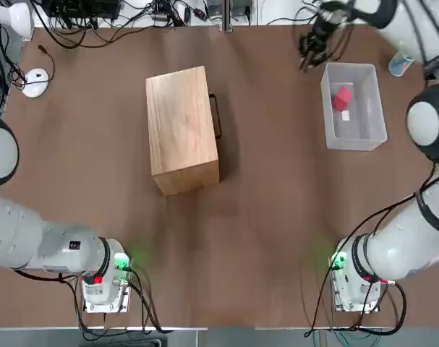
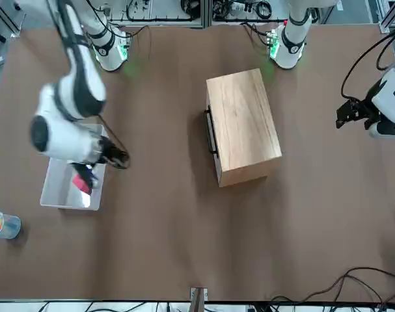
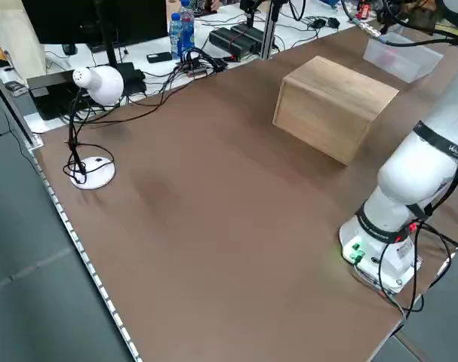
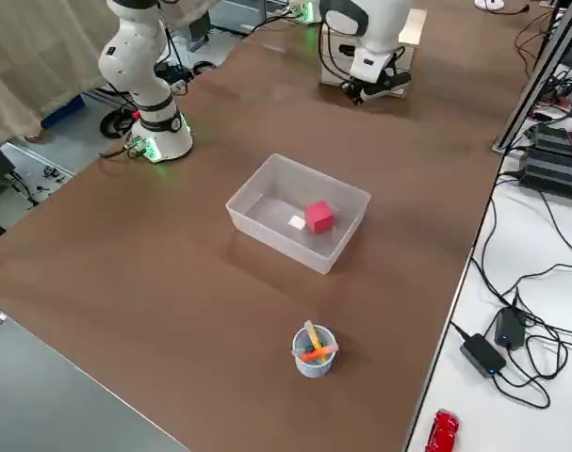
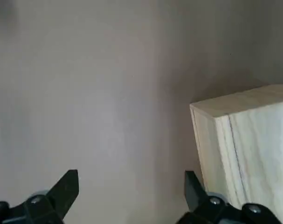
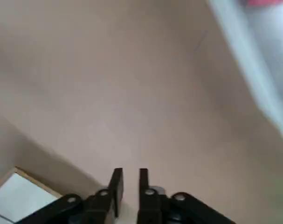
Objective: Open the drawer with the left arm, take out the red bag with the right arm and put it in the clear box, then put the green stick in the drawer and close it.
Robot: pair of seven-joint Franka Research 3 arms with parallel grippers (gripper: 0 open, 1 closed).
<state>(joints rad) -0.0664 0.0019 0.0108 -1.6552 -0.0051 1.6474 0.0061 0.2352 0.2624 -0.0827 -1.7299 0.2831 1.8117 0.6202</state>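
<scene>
The drawer sits shut in the wooden box [image 1: 179,130], its dark loop handle [image 1: 216,116] close against the box's right side. Inside the clear box [image 1: 379,108] at the far right lies the red bag [image 1: 342,97]. My right gripper [image 1: 311,47] hovers just beyond the clear box's far left corner, and in its wrist view the gripper [image 6: 129,184] is shut with nothing between the fingers. Out past the wooden box's left side, my left gripper [image 2: 345,117] hangs open [image 5: 129,191] with a corner of the wooden box [image 5: 244,140] beside it. No green stick shows.
A small blue cup [image 4: 314,350] with orange sticks stands beyond the clear box at the far right corner. A lamp with a round white base sits at the far left. Cables run along the far edge.
</scene>
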